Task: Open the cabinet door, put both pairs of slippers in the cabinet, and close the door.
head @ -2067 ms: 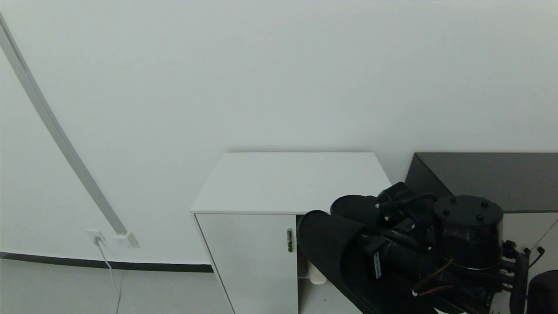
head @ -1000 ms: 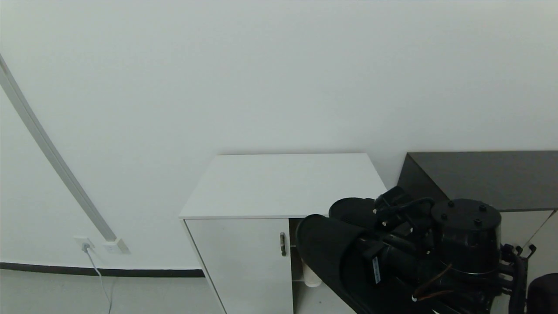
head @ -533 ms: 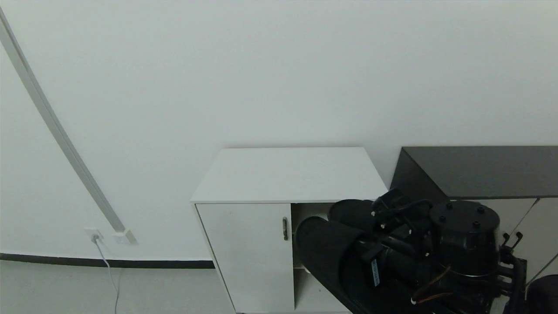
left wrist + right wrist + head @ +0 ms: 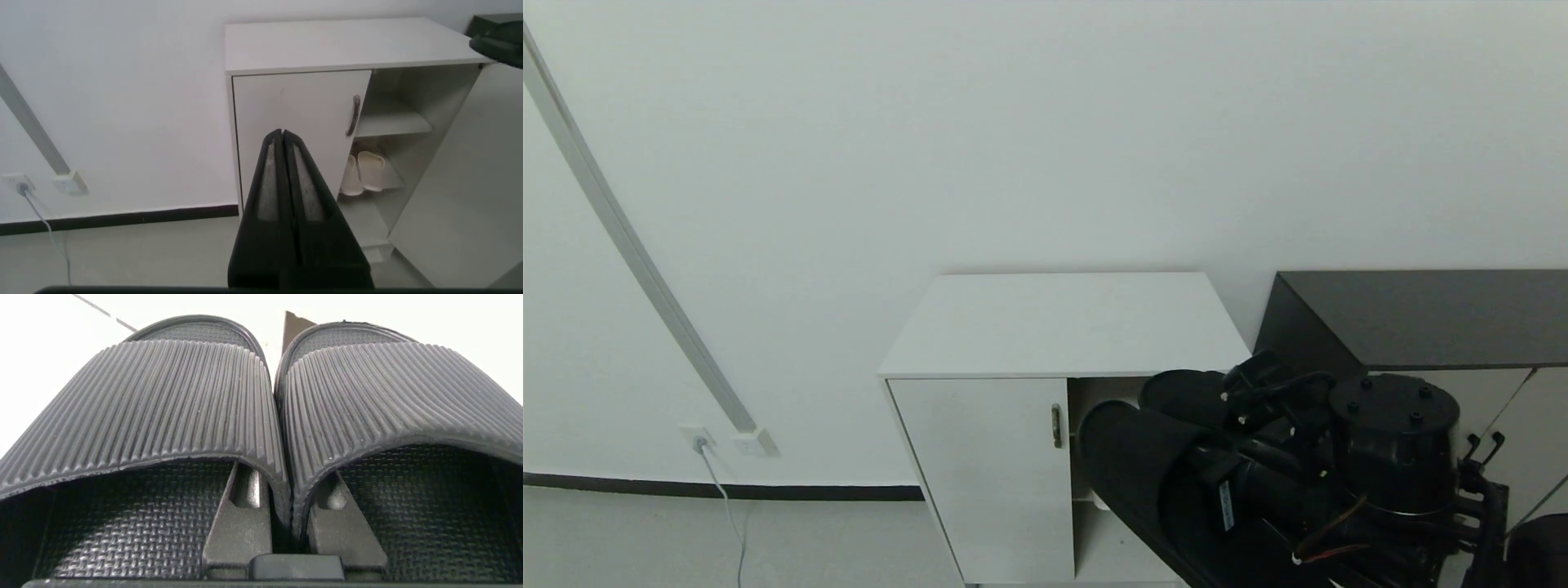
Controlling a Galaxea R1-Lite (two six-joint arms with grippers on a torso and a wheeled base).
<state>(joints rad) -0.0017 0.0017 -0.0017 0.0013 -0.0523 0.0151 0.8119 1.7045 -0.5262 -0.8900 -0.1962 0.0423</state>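
The white cabinet [image 4: 1062, 327] stands against the wall, its left door [image 4: 988, 474] shut and its right side open. In front of the open side my right gripper [image 4: 290, 527] is shut on a pair of black slippers [image 4: 1135, 457], pinching their inner walls together [image 4: 196, 400]. A pair of white slippers [image 4: 369, 171] lies on a lower shelf inside the cabinet, under another shelf [image 4: 392, 124]. The open right door [image 4: 458, 196] swings out toward me. My left gripper [image 4: 282, 139] is shut on nothing, held out in front of the shut door, well short of it.
A dark-topped cabinet [image 4: 1421, 318] adjoins the white one on the right. On the wall to the left are a slanted cable duct [image 4: 629, 245] and a socket with a hanging cable [image 4: 698, 445]. Bare floor lies before the left door.
The whole head picture has shifted, so the camera moved; the cabinet now sits higher and more of its front shows. The right gripper still holds the black slippers at the open side.
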